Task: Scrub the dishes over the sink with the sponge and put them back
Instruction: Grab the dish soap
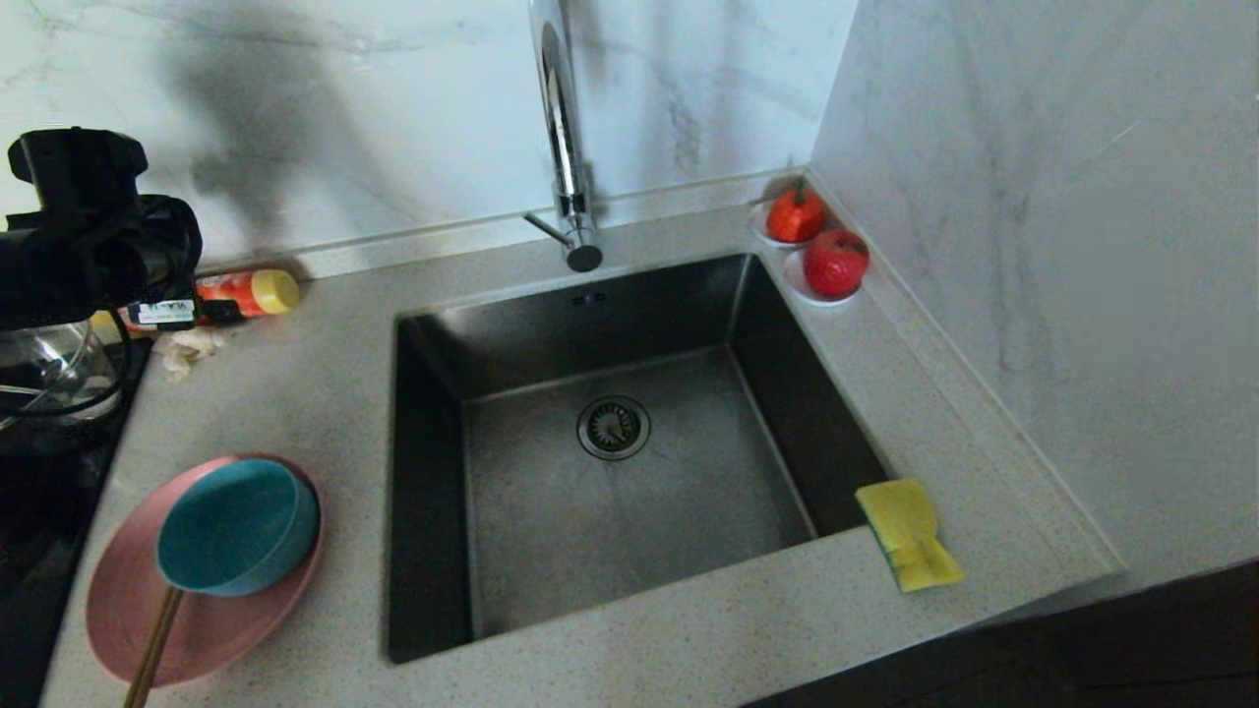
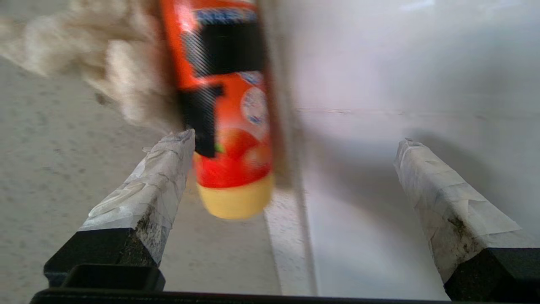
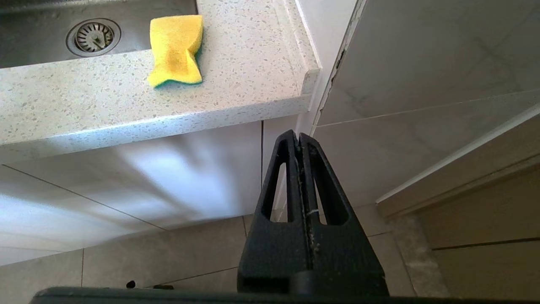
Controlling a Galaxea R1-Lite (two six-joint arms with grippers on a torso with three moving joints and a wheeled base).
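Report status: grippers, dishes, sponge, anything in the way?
Left gripper open, up by the orange bottle. Right gripper shut, parked below counter. Bowl on plate, sponge untouched. Sink empty.

A home kitchen: steel sink (image 1: 629,462), tap (image 1: 566,138), speckled countertop (image 1: 325,383).
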